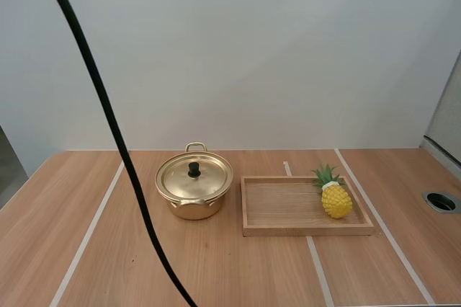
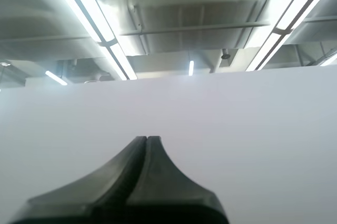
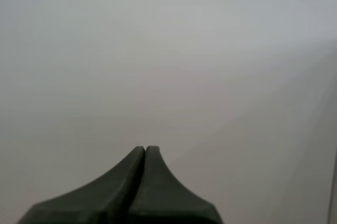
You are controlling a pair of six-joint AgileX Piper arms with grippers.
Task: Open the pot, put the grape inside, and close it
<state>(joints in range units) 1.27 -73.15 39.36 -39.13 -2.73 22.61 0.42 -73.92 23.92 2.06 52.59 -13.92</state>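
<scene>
While the L gripper [image 2: 146,139] is sitting clenched, fingers pressing together as one dark wedge w/ nothing btwn them, the R gripper [image 3: 145,149] is doing the same: tips meeting, gripping nothing, touching nothing. The R is pointing out at a plain pale wall, the L is tilted upward, wedges sitting w/ no lean to either side. Arm pose beyond that I can't tell.

Table [image 1: 245,271], light wood w/ white tape lines running front to back, is carrying everything. Tray [image 1: 288,229], a shallow wooden rectangle, is lying flat right of centre, long side running across the table, covering part of one tape line. Pot [image 1: 193,210], gold metal, is standing upright just left of the tray, w/ a narrow gap showing btwn them, so not touching. Lid [image 1: 210,181] is sitting squarely on the pot, closing it, so its contents are hidden. Pineapple [image 1: 336,199], yellow w/ green leaves, is lying inside the tray at its right end, leaves pointing toward the back. It's the one fruit showing. Pot handles are sticking out, one at the back rim, one at the front. Knob [image 1: 194,170], black, is standing at the lid's centre.
</scene>
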